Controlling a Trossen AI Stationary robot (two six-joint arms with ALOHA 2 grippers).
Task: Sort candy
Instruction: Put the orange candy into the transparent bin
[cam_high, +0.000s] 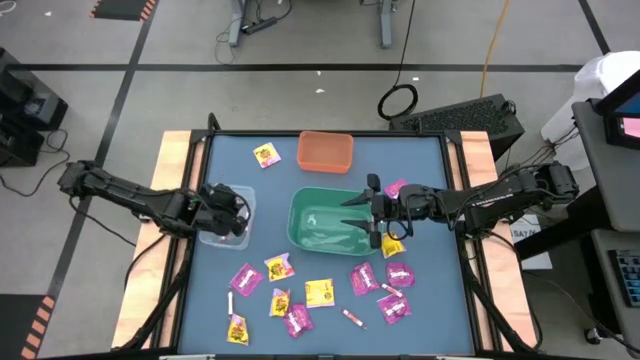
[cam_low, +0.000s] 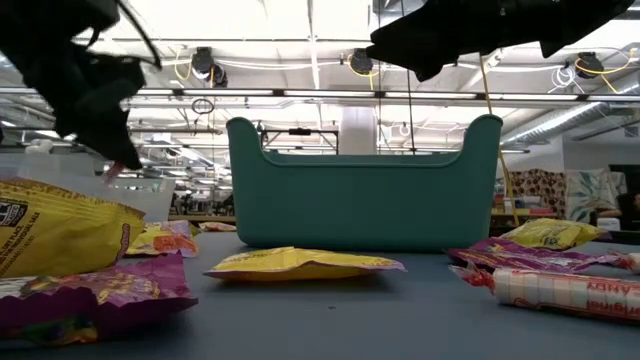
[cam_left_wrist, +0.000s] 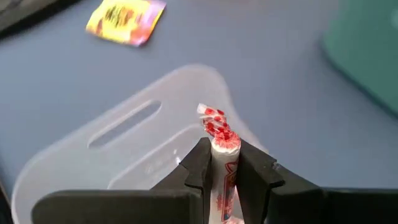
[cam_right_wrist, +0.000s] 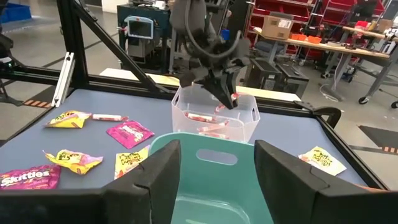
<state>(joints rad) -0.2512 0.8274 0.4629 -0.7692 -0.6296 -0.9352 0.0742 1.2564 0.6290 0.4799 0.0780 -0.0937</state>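
Pink-white and twisted at its end, a candy stick (cam_left_wrist: 222, 155) stands clamped between the two dark fingers of the left pincer (cam_left_wrist: 221, 163), its top poking just past the fingertips. Right beneath that pincer sits the clear bin (cam_left_wrist: 134, 134); from the right wrist view several more sticks (cam_right_wrist: 200, 117) lie inside it, though their number is hard to make out.

The right pincer (cam_high: 368, 207) hangs over the green bin (cam_high: 310, 235), its fingers spread apart with nothing between them. Just beside it, toward its arm, lie a magenta packet (cam_high: 396, 187) and a yellow packet (cam_high: 391, 243). Nearer the front edge of the worktop (cam_high: 330, 300), well apart from both pincers, the loose candy is scattered: magenta packets (cam_high: 246, 279), yellow packets (cam_high: 319, 292) and three sticks. One more yellow piece (cam_high: 266, 155) lies beyond the left pincer, near the orange bin (cam_high: 325, 150).
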